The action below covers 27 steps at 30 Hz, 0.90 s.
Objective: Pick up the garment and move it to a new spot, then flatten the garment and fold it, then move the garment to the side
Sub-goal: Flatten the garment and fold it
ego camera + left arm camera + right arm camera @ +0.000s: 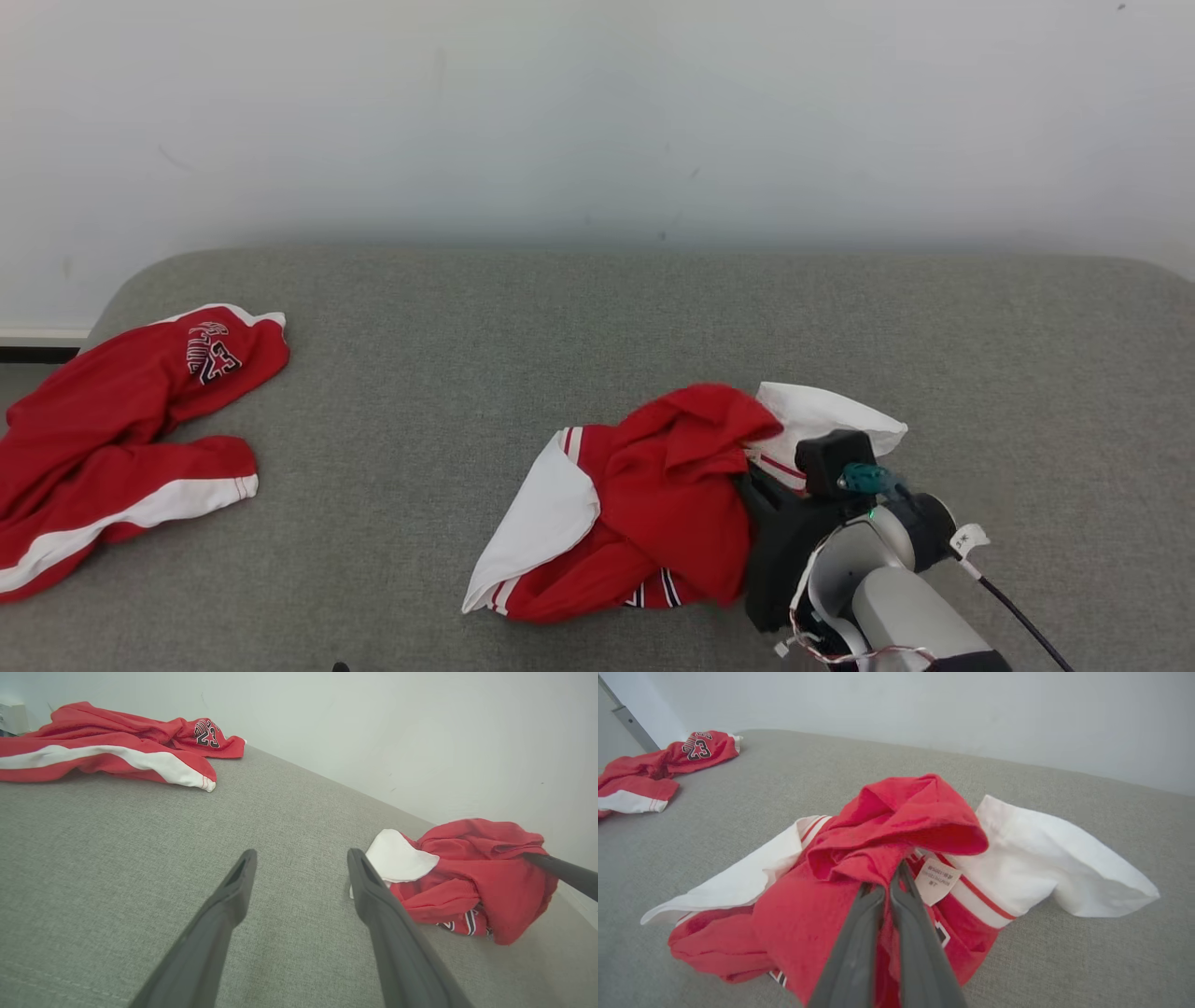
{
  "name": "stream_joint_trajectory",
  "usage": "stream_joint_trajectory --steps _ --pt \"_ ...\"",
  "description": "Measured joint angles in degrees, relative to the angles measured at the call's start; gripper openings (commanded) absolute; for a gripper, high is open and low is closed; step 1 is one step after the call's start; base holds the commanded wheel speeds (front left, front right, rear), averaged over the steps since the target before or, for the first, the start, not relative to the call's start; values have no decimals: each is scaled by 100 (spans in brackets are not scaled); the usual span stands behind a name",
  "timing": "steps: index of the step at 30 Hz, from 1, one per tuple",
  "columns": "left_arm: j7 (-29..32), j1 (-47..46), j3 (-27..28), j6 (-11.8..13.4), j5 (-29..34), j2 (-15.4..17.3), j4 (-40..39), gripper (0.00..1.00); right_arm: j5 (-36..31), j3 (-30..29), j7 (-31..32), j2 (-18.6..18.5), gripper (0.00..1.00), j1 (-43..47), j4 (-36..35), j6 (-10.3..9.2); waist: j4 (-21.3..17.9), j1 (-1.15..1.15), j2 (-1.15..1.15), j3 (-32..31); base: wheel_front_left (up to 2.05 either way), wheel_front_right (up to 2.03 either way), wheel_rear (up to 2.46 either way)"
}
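A crumpled red and white garment lies on the grey cushioned surface, right of centre. My right gripper is shut on a raised fold of its red cloth, beside a white care label. In the head view the right gripper comes in from the lower right, and its fingers are buried in the garment's right side. The left wrist view shows my left gripper open and low over bare surface, with the garment just to its right. A dark right finger reaches into the garment there.
A second red garment with a white stripe and a number print lies at the surface's far left edge, also in the left wrist view and the right wrist view. A pale wall stands behind the surface.
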Motion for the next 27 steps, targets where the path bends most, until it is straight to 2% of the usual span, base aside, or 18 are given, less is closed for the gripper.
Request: stream_joint_trajectory --steps 6,8,10,16,22,23,25,26,27 --pt "0 -7 22 0 -21 1 41 100 745 -68 -266 1 0 -164 -535 0 -108 0 0 -17 0 0 0" --pt "0 -16 15 0 -27 0 52 100 1154 -214 -357 3 0 -165 -714 0 -141 0 0 -33 0 0 0" --pt "0 -16 12 0 -30 1 58 100 1284 -419 -444 2 0 -151 -804 0 -169 0 0 -49 0 0 0" --pt "0 -19 -2 0 -44 1 73 100 1300 -1490 -557 -1 0 219 -713 0 -196 0 0 -74 0 0 0" --pt "0 -37 -13 0 -44 0 96 100 1212 -2733 -810 -4 0 857 -97 0 -150 0 0 -66 0 0 0" --pt "0 -42 -9 0 -44 0 98 100 1207 -2869 -876 -5 6 939 27 0 -145 0 0 -65 0 0 0" --pt "0 -44 2 0 -44 1 102 100 1170 -3071 -949 -2 55 1066 292 0 -145 0 -1 -66 0 0 0" --pt "0 -44 7 0 -44 0 103 100 1128 -3150 -988 0 91 1115 416 0 -148 0 0 -67 0 0 0" --pt "0 -44 11 0 -44 0 102 100 1101 -3219 -1005 2 100 1144 536 0 -155 0 0 -68 0 0 0"
